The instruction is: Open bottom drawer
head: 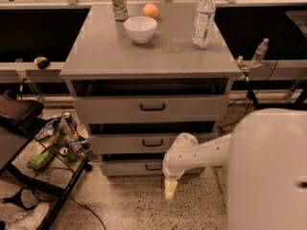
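The bottom drawer (127, 168) is the lowest, shortest grey front of the cabinet, with a small black bar handle (153, 166). It looks closed, flush with the two drawer fronts above. My gripper (170, 188) hangs pointing down at the floor, just below and to the right of that handle, in front of the drawer and apart from it. My white arm (201, 152) reaches in from the right and covers the drawer's right end.
On the cabinet top (105, 56) stand a white bowl (140, 28), an orange (150, 10), a can (119, 4) and a water bottle (203, 18). A black wire cart (53, 145) with snack bags stands at the left. A shoe (19, 219) and cables lie on the floor.
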